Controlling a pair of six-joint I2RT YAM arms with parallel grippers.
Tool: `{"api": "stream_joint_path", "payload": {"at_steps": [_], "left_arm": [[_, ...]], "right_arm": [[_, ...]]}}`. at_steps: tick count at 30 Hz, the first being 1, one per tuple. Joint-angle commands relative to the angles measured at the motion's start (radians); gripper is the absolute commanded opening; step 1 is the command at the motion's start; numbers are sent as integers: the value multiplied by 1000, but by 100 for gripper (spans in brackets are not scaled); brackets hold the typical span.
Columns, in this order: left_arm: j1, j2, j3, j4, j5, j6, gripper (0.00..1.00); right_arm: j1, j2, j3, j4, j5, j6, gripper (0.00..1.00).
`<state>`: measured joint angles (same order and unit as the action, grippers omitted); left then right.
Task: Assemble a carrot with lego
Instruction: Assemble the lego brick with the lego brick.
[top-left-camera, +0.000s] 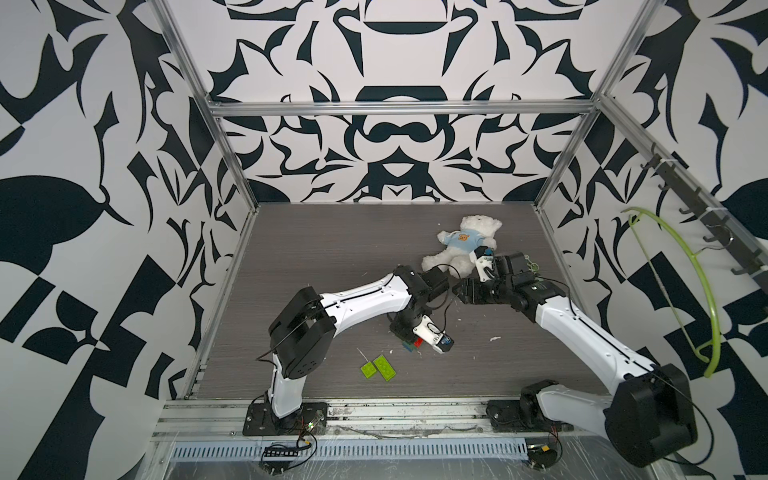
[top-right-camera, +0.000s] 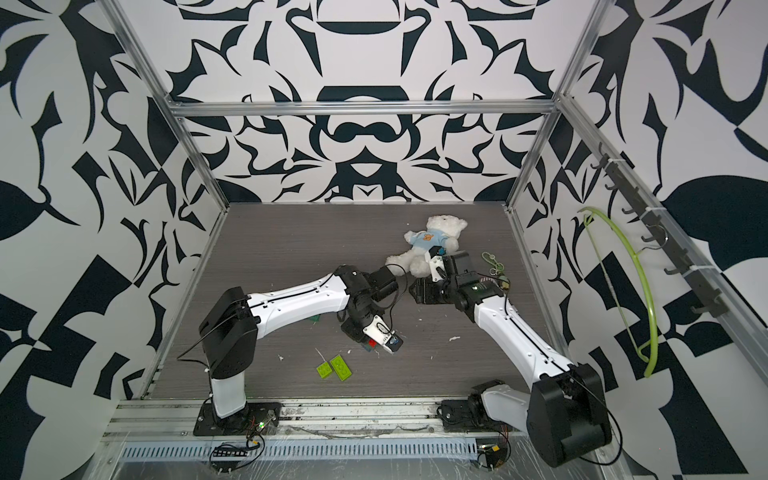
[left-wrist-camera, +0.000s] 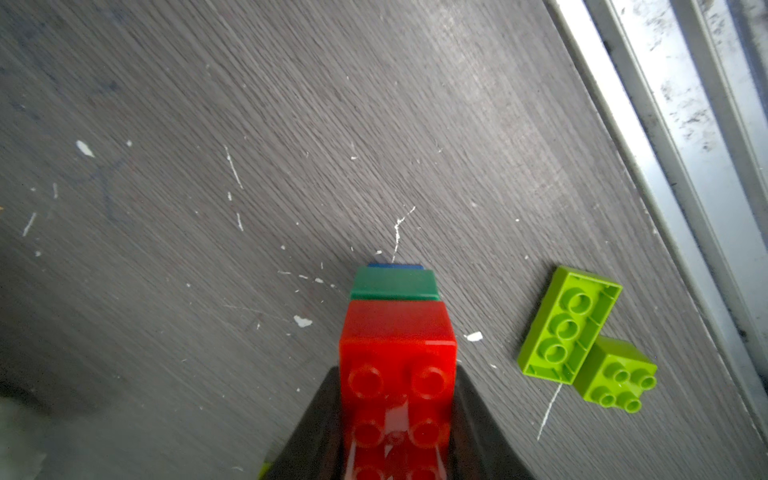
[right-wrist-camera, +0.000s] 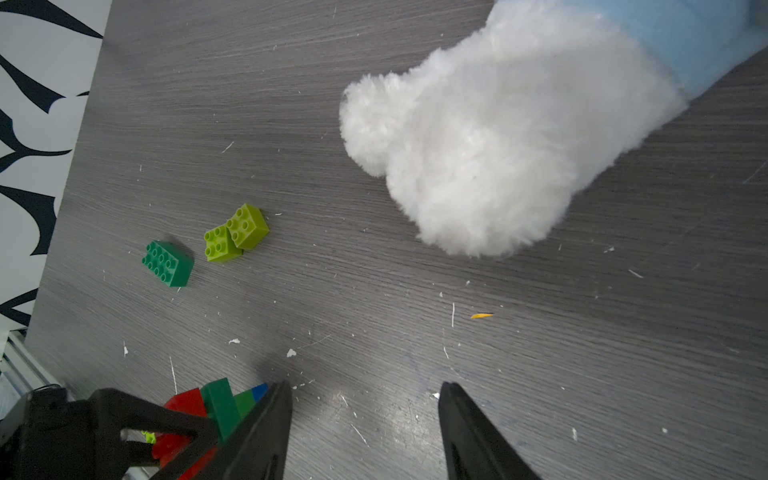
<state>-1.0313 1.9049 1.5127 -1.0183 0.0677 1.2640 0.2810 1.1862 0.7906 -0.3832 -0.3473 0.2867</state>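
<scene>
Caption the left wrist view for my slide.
Left end effector grips the unfinished carrot by its red brick; nearby, an upturned oblong lime brick touches a square lime brick.

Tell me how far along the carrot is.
Done: blue, dark green and red layers are joined as a partial carrot. In hand: left gripper, jaws shut on its red brick; right gripper open, empty. Left: a dark green brick and four lime bricks lie loose.

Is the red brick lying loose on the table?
No, the left pincer is shut on the red brick, squeezing it from both sides.
</scene>
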Motion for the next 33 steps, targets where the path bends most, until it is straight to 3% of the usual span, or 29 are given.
{"api": "stream_joint_path", "payload": {"at_steps": [1,21,33], "left_arm": [[2,9,19,-54,31,0,26],[-13,47,15,-43,7,14,26],[-24,-3,-22,-39,-19,39,27]], "right_arm": [[-5,1,-4,25,-14,6,61],[-5,6,-5,26,-18,6,61],[-5,15,-8,37,-30,8,61]]}}
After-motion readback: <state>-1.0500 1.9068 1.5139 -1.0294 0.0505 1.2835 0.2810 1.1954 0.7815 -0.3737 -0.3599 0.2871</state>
